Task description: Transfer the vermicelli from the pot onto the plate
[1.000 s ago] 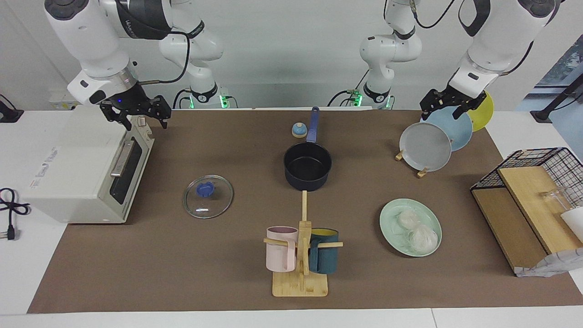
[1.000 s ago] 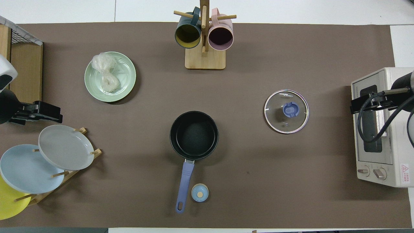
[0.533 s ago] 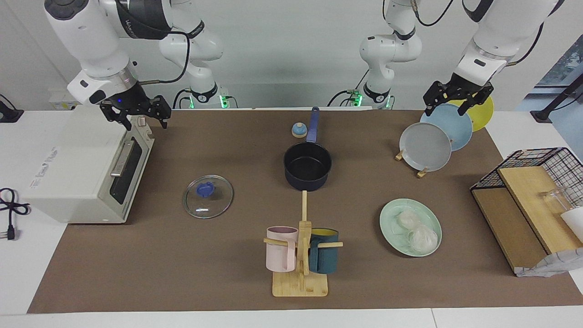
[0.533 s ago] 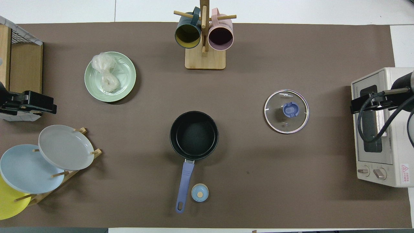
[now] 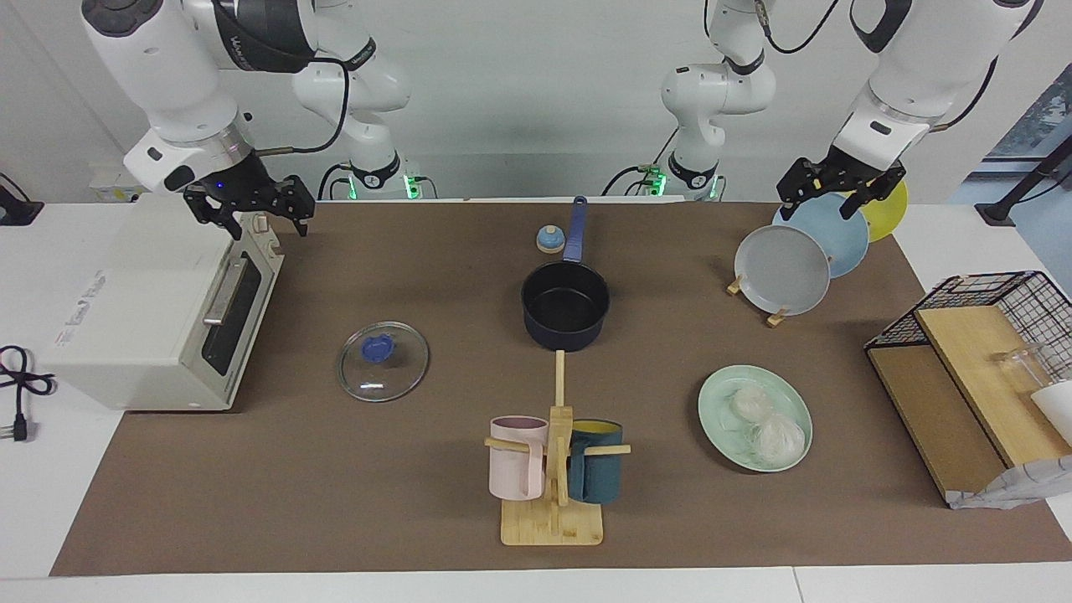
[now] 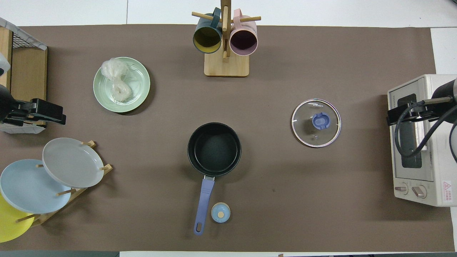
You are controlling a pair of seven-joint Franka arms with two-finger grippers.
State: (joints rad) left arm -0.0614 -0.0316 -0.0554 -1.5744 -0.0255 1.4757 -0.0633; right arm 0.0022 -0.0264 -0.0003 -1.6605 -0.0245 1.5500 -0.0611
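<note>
The vermicelli (image 5: 764,425) (image 6: 116,81), whitish nests in a clear bag, lies on the mint-green plate (image 5: 713,400) (image 6: 140,90) toward the left arm's end of the table. The dark navy pot (image 5: 565,306) (image 6: 214,149) stands mid-table with nothing inside, its blue handle pointing toward the robots. My left gripper (image 5: 827,199) (image 6: 59,116) hangs open and holds nothing, up in the air over the rack of plates. My right gripper (image 5: 251,218) (image 6: 394,117) waits open and holds nothing over the top of the toaster oven.
A glass lid (image 5: 383,361) (image 6: 316,123) lies between the pot and the toaster oven (image 5: 142,310) (image 6: 417,150). A mug tree (image 5: 553,469) (image 6: 225,43) stands farther out than the pot. The rack holds a grey plate (image 5: 783,270) among others. A wire basket (image 5: 971,335) sits beside the mint-green plate.
My left gripper shifted slightly above the plate rack, rising a little. The right gripper, pot, plate and vermicelli have not moved.
</note>
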